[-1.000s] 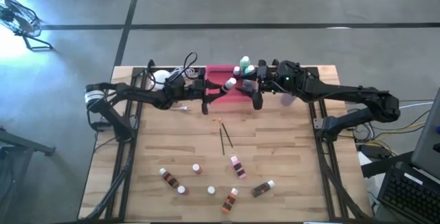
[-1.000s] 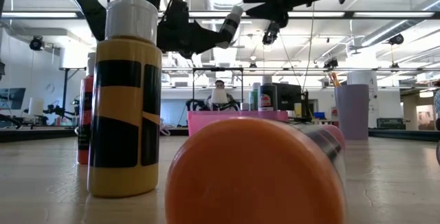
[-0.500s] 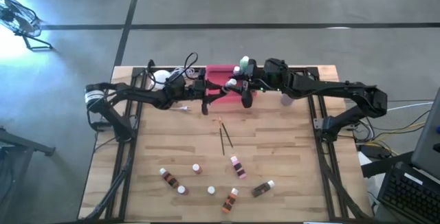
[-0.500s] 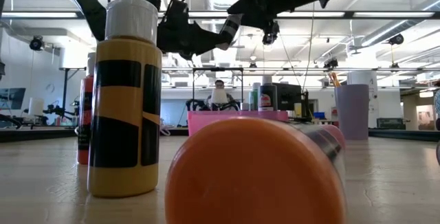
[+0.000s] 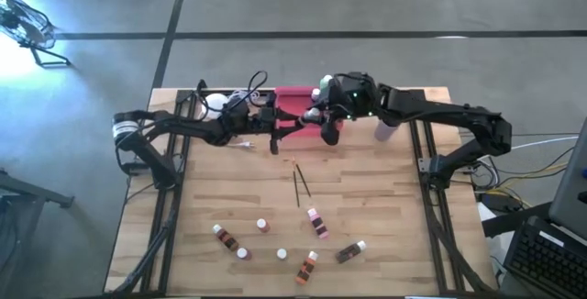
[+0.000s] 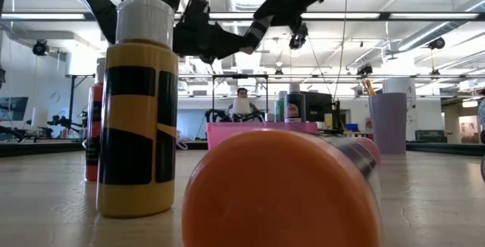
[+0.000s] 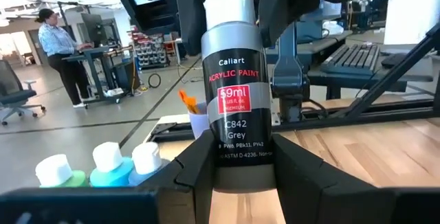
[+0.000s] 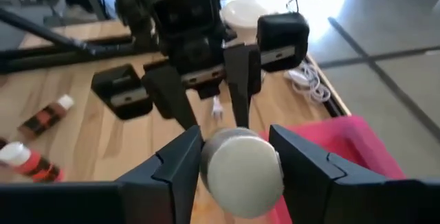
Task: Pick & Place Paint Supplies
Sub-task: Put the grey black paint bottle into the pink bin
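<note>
A grey acrylic paint bottle (image 7: 234, 80) with a white cap is in my left gripper (image 7: 240, 148), above the near edge of the pink tray (image 5: 292, 95). My right gripper (image 8: 237, 141) is open, with one finger on either side of the bottle's cap (image 8: 240, 172); I cannot tell whether they touch it. In the low view the bottle (image 6: 256, 32) slants up above the table. Green and blue bottles (image 7: 103, 165) stand in the tray. Two thin brushes (image 5: 300, 182) and several small bottles (image 5: 317, 221) lie on the near half of the table. My left gripper pinches the grey bottle's lower body, close to its base (image 7: 240, 157), between its two fingers. The fingers come from the table's left and lie along the bottle, whose cap points away from them toward the right gripper. The bottle is lifted clear of the table.
A white globe lamp (image 5: 213, 103) with its cord sits at the far left. A purple cup (image 5: 385, 132) stands right of the tray. In the low view a yellow-and-black bottle (image 6: 140, 110) and an orange bottle (image 6: 280, 190) fill the foreground. People work in the room beyond.
My right gripper has moved toward the table's left, up to the bottle in the left gripper, until its fingers stand around the cap. The left gripper and the bottle have kept still.
</note>
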Robot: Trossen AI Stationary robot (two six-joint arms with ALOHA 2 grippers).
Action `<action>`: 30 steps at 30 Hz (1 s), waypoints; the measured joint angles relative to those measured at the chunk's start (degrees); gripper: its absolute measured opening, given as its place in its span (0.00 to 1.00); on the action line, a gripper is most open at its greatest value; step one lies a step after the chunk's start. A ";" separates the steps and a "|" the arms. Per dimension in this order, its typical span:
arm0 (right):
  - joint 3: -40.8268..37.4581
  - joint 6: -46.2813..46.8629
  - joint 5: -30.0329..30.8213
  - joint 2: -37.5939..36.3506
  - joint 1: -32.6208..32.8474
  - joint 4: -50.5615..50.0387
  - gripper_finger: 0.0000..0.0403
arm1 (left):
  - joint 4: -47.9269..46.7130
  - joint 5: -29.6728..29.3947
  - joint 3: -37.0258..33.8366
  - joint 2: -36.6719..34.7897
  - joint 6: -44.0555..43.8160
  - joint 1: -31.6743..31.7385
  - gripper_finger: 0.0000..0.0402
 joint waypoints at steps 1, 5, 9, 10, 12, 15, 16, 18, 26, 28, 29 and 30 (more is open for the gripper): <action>1.36 -0.36 0.06 0.13 0.00 -2.42 0.42 | -0.73 0.07 0.25 -0.04 0.09 0.00 0.31; 6.76 -1.96 0.61 0.46 -0.22 -10.07 0.48 | -8.92 0.45 1.45 0.21 1.35 0.17 0.31; 9.71 -2.27 0.52 1.53 -0.08 -14.42 0.51 | -12.01 0.41 2.96 0.01 2.57 0.04 0.31; 10.24 -2.38 0.54 1.53 -0.07 -15.46 0.51 | -12.02 0.29 2.99 0.01 2.62 0.07 0.31; 10.66 -2.80 2.07 1.39 -0.07 -17.40 0.51 | -12.17 -0.04 3.01 0.01 2.63 0.12 0.31; 10.41 -2.90 3.91 1.50 -0.22 -19.96 0.51 | -11.99 -0.03 3.03 -0.03 2.63 0.11 0.31; 10.28 -2.65 4.04 1.54 -0.22 -20.22 0.50 | -12.03 -0.03 3.03 -0.03 2.63 0.11 0.31; 10.13 -2.39 3.92 1.55 -0.14 -20.20 0.51 | -12.04 -0.03 3.03 -0.03 2.63 0.07 0.31; 9.89 -2.34 3.46 3.08 -0.15 -20.86 0.56 | -11.86 -0.03 3.05 -0.03 2.59 0.07 0.31; 9.87 -2.11 3.33 3.67 -0.08 -21.32 0.58 | -11.90 -0.03 3.05 -0.03 2.60 0.07 0.31; 9.87 -2.06 3.20 4.10 -0.07 -21.40 0.59 | -11.89 -0.03 3.05 -0.03 2.66 0.07 0.31; 9.87 -2.00 3.14 4.30 -0.07 -21.34 0.60 | -11.90 -0.03 3.05 -0.04 2.67 0.07 0.31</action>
